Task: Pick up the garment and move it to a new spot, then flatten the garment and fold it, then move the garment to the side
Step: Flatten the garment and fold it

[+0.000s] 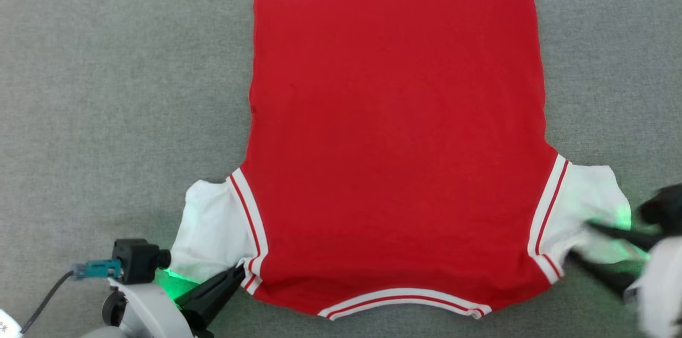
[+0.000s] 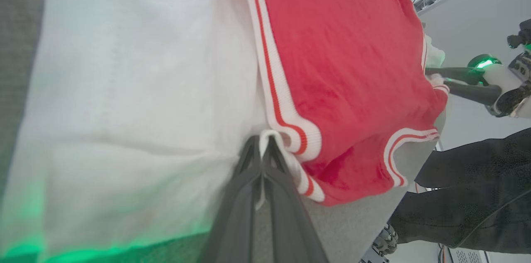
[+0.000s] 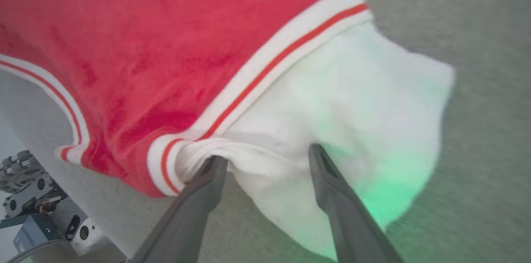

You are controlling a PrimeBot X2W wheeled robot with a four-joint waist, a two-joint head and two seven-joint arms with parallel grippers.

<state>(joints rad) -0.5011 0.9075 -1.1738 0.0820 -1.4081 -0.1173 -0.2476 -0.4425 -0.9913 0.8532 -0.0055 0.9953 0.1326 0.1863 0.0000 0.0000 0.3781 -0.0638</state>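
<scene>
Where garment (image 1: 394, 130) lies flat, surface (image 1: 106, 87) is grey fabric, bg wall (image 2: 468, 18) pale.

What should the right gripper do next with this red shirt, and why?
Probably close the right gripper on the white sleeve. Its fingers stand open astride a bunched fold by the striped trim, while the left gripper is shut on the garment at the other sleeve. With both sides pinched, it could be lifted evenly.
</scene>
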